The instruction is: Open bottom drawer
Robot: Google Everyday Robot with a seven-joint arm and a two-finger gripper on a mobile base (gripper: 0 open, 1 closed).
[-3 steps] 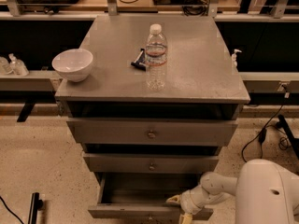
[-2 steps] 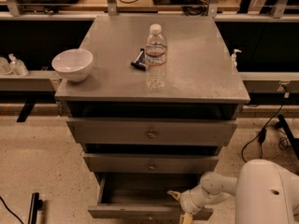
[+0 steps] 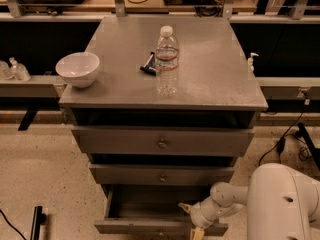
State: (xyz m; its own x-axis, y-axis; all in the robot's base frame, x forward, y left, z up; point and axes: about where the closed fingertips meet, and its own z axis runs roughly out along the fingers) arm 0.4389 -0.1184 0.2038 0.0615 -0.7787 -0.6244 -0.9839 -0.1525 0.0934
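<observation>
The bottom drawer [image 3: 145, 208] is the slimmest of three grey drawers in the cabinet. It stands pulled out towards me, with its plain grey inside showing. My gripper [image 3: 190, 220] is at the right part of the drawer's front panel [image 3: 130, 227]. It is open, with one fingertip [image 3: 184, 207] over the drawer's inside and the other [image 3: 196, 233] in front of the panel. The panel's top edge runs between them. My white arm [image 3: 280, 204] reaches in from the lower right.
The middle drawer [image 3: 162, 175] and the top drawer [image 3: 162, 142] are pushed in. On the cabinet top [image 3: 215, 69] stand a white bowl [image 3: 78, 69], a water bottle [image 3: 166, 60] and a small dark object [image 3: 148, 64]. Cables [image 3: 285, 144] lie on the floor at right.
Almost nothing differs. The gripper stays at the front of the pulled-out bottom drawer, and the drawer is as far out as before.
</observation>
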